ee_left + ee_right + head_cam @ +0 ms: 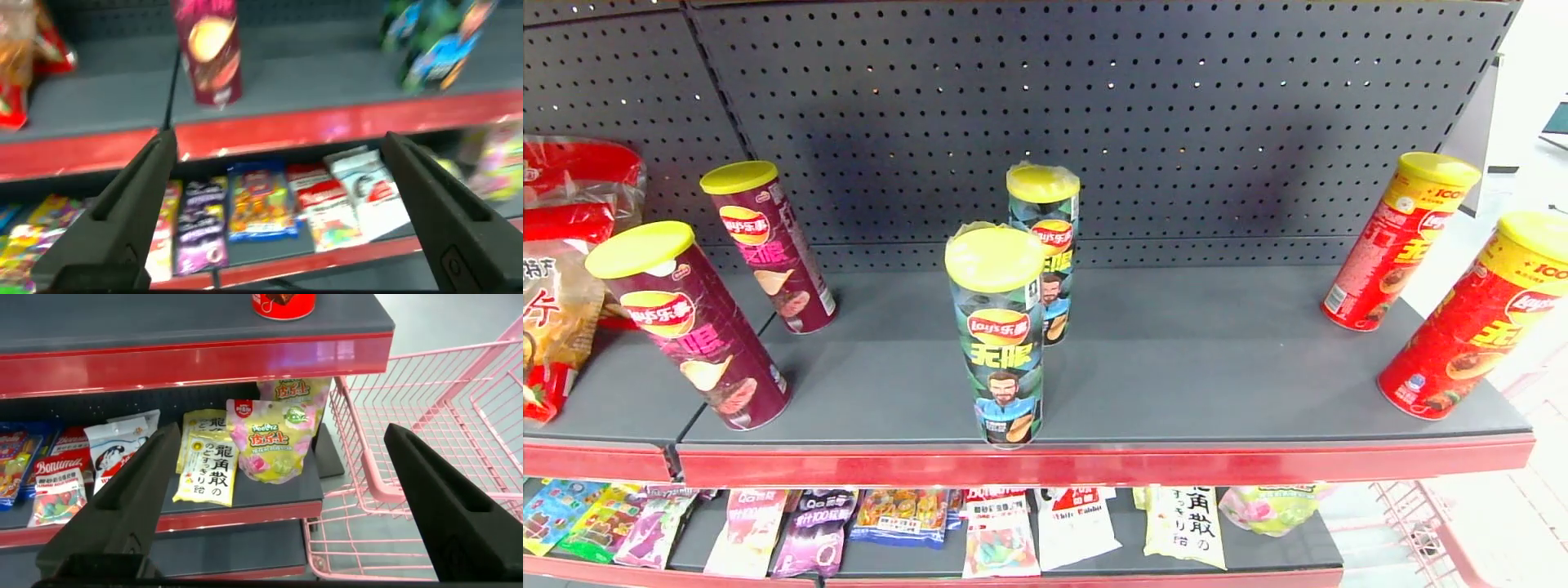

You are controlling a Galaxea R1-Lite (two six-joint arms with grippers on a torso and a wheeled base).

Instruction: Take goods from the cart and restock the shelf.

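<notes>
On the grey upper shelf [1176, 359] stand two maroon chip cans [690, 322] [768, 245] at the left, two green-blue cans [1001, 335] [1045, 245] in the middle and two red cans [1401, 241] [1474, 318] at the right. My left gripper [278, 143] is open with nothing in it, level with the shelf's red front edge [327, 131], below a maroon can [211, 49]. My right gripper [282, 433] is open too, holding nothing, facing the lower shelf's right end beside the pink cart [425, 416]. A red can's base [283, 304] stands above it.
Snack bags [556, 278] lie at the upper shelf's far left. The lower shelf carries a row of flat snack packets [996, 531] [261, 200] [208, 457]. A perforated back panel [1094, 106] closes the shelf behind. The cart's wire wall [1413, 523] stands at the lower right.
</notes>
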